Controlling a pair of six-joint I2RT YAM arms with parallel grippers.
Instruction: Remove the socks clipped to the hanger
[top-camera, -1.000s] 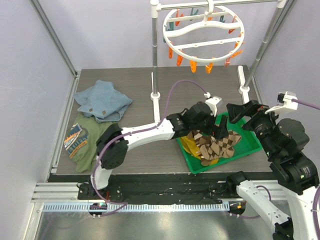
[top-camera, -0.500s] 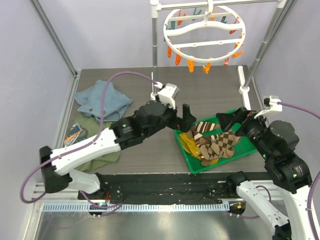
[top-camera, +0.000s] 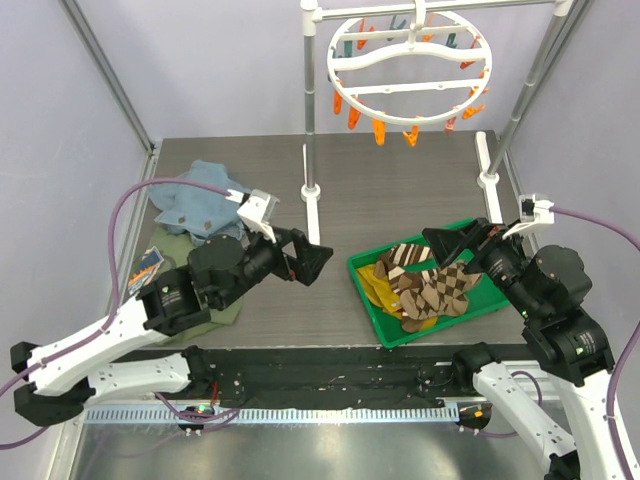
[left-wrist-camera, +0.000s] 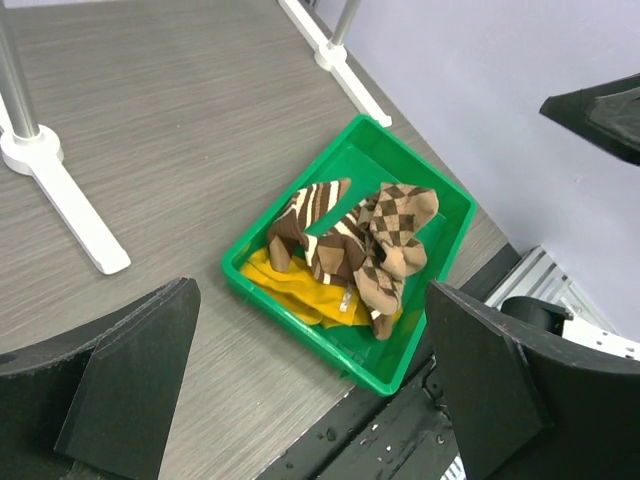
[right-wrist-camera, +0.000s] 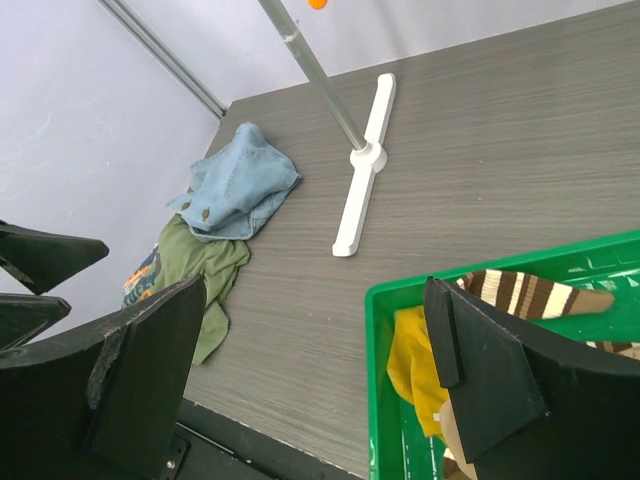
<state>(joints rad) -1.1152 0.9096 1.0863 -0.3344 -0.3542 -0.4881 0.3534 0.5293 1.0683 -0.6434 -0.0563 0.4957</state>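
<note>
Left claw (top-camera: 312, 262) hangs wide open and holds nothing, its two dark fingers spread well apart above the bare wood table (top-camera: 400, 190), between the cloths on the left and the green tray (top-camera: 368, 303) on the right, and close to the white foot of the metal stand (top-camera: 310, 100). The left wrist view looks between those fingers straight at the tray. The right claw (top-camera: 445, 250) is spread wide too and grips nothing; it hovers over the far right part of the tray, pointing left across it. The socks (top-camera: 425, 285) lie heaped together in the tray: a brown-and-white striped one on top toward the far side, brown-and-tan diamond ones beside it toward the right, and yellow ones underneath, showing at the near left corner. The hanger (top-camera: 332, 62), a white plastic ring with curved inner bars, hangs from the top rail of the stand at the back, well apart from both claws, with orange and teal clips (top-camera: 380, 130) dangling from it. A blue cloth (top-camera: 205, 200) lies crumpled at the far left of the table, and an olive-green cloth (right-wrist-camera: 205, 265) lies just in front of it, touching it and partly hidden under the left arm.
</note>
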